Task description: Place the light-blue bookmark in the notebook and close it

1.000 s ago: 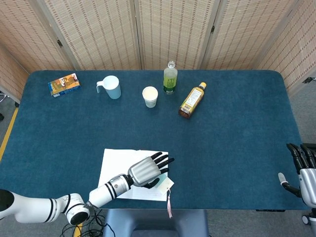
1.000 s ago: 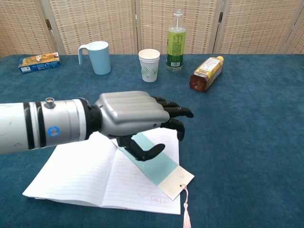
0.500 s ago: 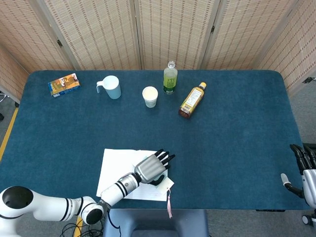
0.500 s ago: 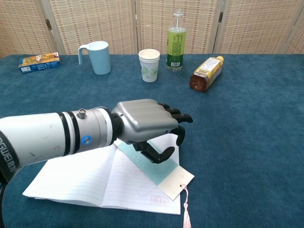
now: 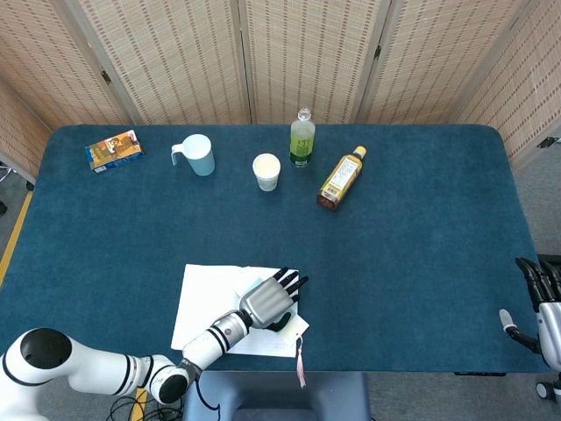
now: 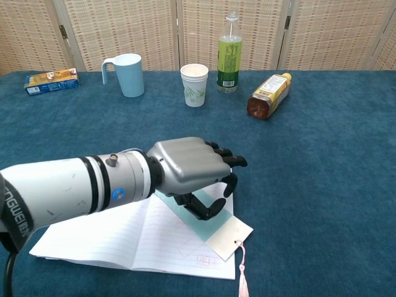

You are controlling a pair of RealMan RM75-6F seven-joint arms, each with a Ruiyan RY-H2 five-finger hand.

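- Right now the left hand [image 6: 189, 168] hovers low over the open notebook [image 6: 117, 235] at the near edge of the tabletop [image 5: 412, 254], palm down.
- Its fingers [image 6: 232, 161] are curled loosely, dark tips pointing right; whether they actually grip anything I cannot tell.
- Under the hand the light-blue bookmark [image 6: 210, 224] lies slanted across the right page, its near end and pink tassel [image 6: 242, 281] hanging past the page corner.
- Off at the right edge, the right hand [image 5: 542, 298] sits with fingers spread, holding nothing.
- Far back stand a blue mug [image 5: 196, 154], paper cup [image 5: 266, 171], green bottle [image 5: 302, 140] and a lying sauce bottle [image 5: 340, 178].
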